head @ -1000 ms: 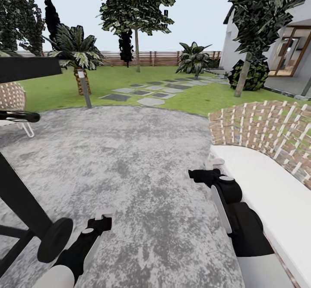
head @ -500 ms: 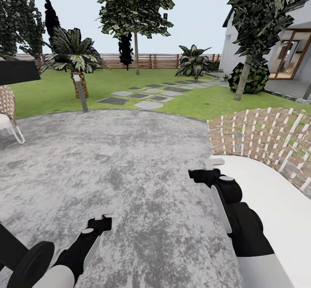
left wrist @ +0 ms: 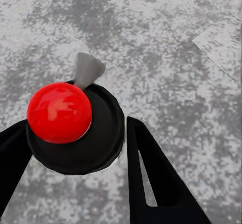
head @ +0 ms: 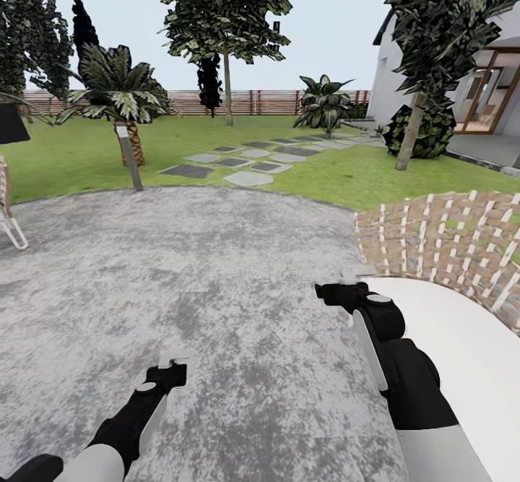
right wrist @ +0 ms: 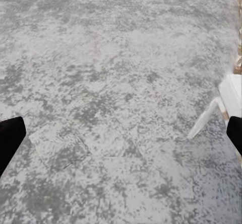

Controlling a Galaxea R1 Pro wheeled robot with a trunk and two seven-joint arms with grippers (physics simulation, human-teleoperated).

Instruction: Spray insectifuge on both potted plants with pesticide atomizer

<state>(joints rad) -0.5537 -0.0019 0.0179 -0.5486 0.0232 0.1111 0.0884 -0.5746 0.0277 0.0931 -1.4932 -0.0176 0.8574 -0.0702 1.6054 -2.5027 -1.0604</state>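
Observation:
The potted plants are out of view. The garden lawn with pale stone slabs lies ahead, beyond the grey patio. My left gripper hangs low over the patio, closed around the pesticide atomizer; in the left wrist view its black fingers stand apart, and between them is its red knob on a black top. My right gripper is open and empty next to a white cushion, its fingertips wide apart over bare paving.
A wicker seat with a white cushion stands close at my right. A chair leg shows at the left edge. A lamp post and a palm edge the lawn; a fence, trees and a house lie behind.
The whole view has shifted, so the camera has moved: the black stand and the left chair have slid off toward the left edge. Both arms keep the same pose.

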